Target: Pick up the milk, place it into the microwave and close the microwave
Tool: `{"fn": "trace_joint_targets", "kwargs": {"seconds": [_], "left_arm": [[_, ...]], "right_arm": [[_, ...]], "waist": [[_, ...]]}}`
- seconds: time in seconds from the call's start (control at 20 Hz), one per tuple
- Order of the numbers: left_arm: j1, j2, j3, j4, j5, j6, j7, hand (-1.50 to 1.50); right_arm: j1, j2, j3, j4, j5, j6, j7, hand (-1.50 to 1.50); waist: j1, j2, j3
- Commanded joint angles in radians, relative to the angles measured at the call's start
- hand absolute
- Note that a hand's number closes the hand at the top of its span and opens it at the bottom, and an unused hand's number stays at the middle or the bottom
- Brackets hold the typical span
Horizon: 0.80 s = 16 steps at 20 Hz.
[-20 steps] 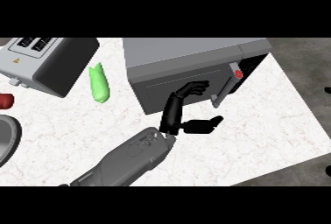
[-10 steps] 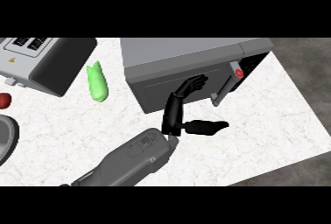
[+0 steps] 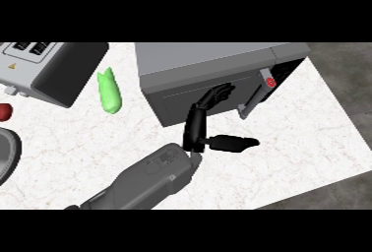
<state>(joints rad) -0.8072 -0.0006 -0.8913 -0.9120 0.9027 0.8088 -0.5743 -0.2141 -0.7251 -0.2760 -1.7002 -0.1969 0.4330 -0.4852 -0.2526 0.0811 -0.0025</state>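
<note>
White marble tabletop here. My hand rests, fingers bent, on the microwave door, which sits just as shut as a second ago. Milk isn't visible, so I can't tell what's inside. Green bottle lies left.

The microwave runs past the view's top, so its back is cut off. The milk shows nowhere. At left, the toaster, a red object and a dark round rim are each cut by the edge. The forearm leaves at the bottom.
</note>
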Motion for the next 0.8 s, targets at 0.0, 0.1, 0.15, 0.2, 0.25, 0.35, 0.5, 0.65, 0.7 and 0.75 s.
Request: {"fn": "trace_joint_targets", "kwargs": {"seconds": [0.0, 0.1, 0.15, 0.2, 0.25, 0.35, 0.5, 0.65, 0.7, 0.75], "left_arm": [[-0.074, 0.001, 0.067, 0.081, 0.037, 0.015, -0.012, -1.5], [-0.085, 0.001, 0.07, 0.086, 0.051, 0.019, -0.014, -1.5], [-0.083, 0.001, 0.068, 0.092, 0.055, 0.015, -0.02, -1.5], [-0.087, 0.001, 0.064, 0.084, 0.065, 0.016, -0.018, -1.5], [-0.074, 0.001, 0.069, 0.098, 0.067, 0.012, -0.034, -1.5], [-0.076, 0.001, 0.054, 0.069, 0.07, -0.003, -0.041, -1.5], [-0.094, 0.001, 0.057, 0.085, 0.089, 0.003, -0.044, -1.5], [-0.104, 0.001, 0.048, 0.094, 0.098, -0.009, -0.057, -1.5], [-0.1, 0.001, 0.052, 0.101, 0.105, -0.007, -0.06, -1.5], [-0.095, 0.001, 0.044, 0.102, 0.107, 0.0, -0.067, -1.5]], "right_arm": [[-0.022, -0.003, 0.01, 0.015, 0.016, -0.005, 0.003, 1.5], [-0.033, -0.007, 0.003, 0.028, 0.019, -0.009, -0.002, 1.5], [-0.042, -0.006, 0.005, 0.021, 0.013, -0.01, 0.005, 1.5], [-0.046, -0.004, 0.011, 0.031, 0.019, -0.009, -0.001, 1.5], [-0.049, -0.015, 0.001, 0.034, 0.019, -0.006, -0.002, 1.5], [-0.024, 0.139, 0.064, 0.104, -0.175, 0.05, 0.025, -1.5], [-0.023, 0.136, 0.074, 0.137, -0.215, 0.089, 0.046, -1.5], [-0.045, 0.128, 0.074, 0.176, -0.252, 0.111, 0.073, -1.5], [-0.049, 0.123, 0.061, 0.185, -0.264, 0.114, 0.069, -1.5], [-0.057, 0.124, 0.066, 0.187, -0.272, 0.122, 0.072, -1.5]], "waist": [[0.003, 0.013, -0.001], [-0.003, 0.015, 0.001], [-0.005, 0.012, -0.001], [-0.004, 0.016, 0.001], [-0.004, 0.015, 0.0], [0.025, 0.027, 0.006], [0.011, 0.022, 0.004], [0.017, 0.024, 0.002], [0.009, 0.025, 0.003], [0.006, 0.024, 0.003]]}}
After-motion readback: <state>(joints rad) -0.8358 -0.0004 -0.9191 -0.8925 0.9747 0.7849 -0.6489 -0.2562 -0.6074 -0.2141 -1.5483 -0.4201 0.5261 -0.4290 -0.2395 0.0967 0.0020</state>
